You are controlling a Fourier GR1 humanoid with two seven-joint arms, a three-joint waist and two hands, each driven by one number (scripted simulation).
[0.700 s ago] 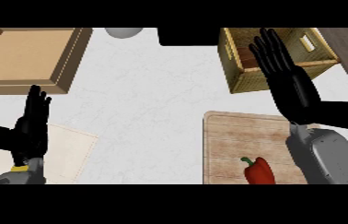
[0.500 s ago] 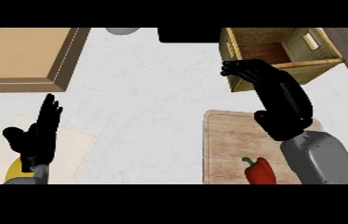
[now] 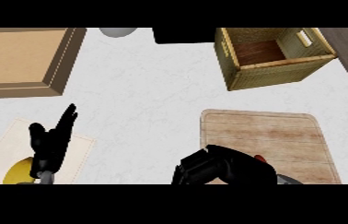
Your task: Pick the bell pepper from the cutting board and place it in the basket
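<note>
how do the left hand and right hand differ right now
The left hand is open, fingers straight and pointing up, at the view's lower left over the counter's pale mat; the right hand has its fingers curled, at the lower edge. The left hand is off the cutting board; the right hand lies over the board's lower left, covering most of the red bell pepper. Both are black.

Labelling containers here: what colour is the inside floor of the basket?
Reddish-brown wood, inside olive-tan woven walls of the basket; seen in the head view.
</note>
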